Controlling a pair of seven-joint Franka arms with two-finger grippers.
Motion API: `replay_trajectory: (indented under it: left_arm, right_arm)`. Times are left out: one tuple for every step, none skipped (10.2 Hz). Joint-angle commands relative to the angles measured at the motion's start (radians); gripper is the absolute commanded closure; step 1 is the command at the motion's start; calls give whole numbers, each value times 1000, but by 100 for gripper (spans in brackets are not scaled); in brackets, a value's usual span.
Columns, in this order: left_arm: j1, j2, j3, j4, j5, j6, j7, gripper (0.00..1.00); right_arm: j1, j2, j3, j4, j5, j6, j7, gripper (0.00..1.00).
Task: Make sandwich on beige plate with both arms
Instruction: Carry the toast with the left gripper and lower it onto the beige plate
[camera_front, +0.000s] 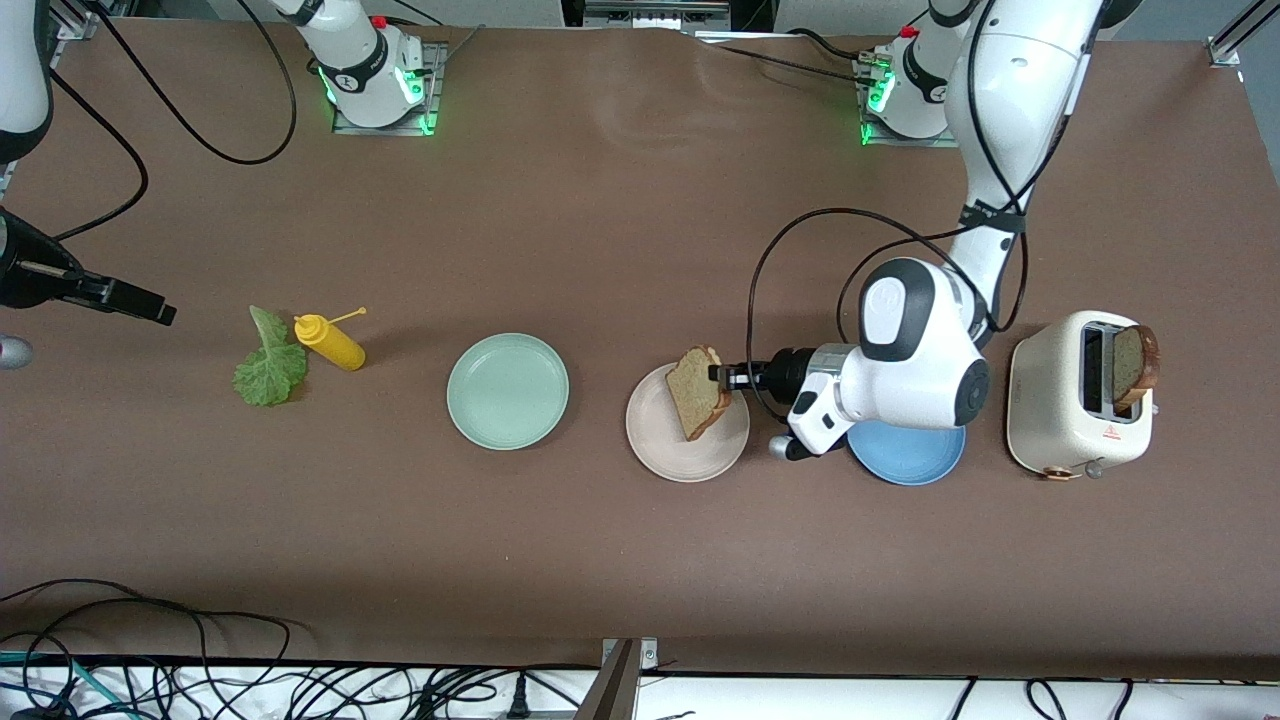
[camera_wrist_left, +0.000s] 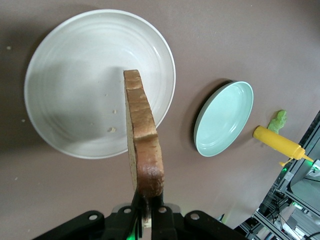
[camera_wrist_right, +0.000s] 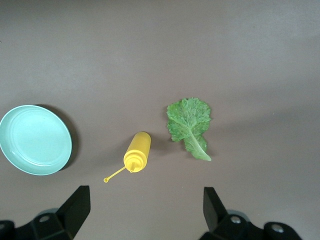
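Left gripper (camera_front: 722, 376) clamped on crust edge of bread slice (camera_front: 701, 391), holding it on edge over beige plate (camera_front: 660, 452), likely so slice can tip flat as sandwich base. Second slice (camera_front: 1136, 364) stands in toaster (camera_front: 1075, 405), ready for later. Right gripper (camera_wrist_right: 142, 207) waits spread wide, empty, above lettuce leaf (camera_wrist_right: 189, 125) and mustard bottle (camera_wrist_right: 137, 152), probably lined up for leaf pickup next.

Speckled bread slice (camera_front: 703, 391) held tilted over empty beige plate (camera_front: 670, 455).
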Motion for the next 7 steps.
replay_trajectory:
  left_arm:
    - [-24,45,13,61,-36,28,23,100]
    - [-25,45,11,64,-36,36,23,100]
    - [-32,56,10,73,-36,51,25,100]
    - [-45,69,8,80,-36,70,23,100]
    - [-62,79,8,81,-36,105,22,100]
    - [-70,89,8,83,-37,116,20,100]
    - [-71,95,8,83,-42,127,20,100]
  right_arm:
    - [-7,3,4,14,1,-12,-1,0]
    - [-8,3,4,14,1,-11,-1,0]
    - [-7,3,4,14,1,-11,-1,0]
    - [-8,3,5,14,1,-12,-1,0]
    - [-7,3,4,14,1,-12,-1,0]
    - [-7,3,5,14,1,-12,-1,0]
    - [-8,3,4,14,1,-12,-1,0]
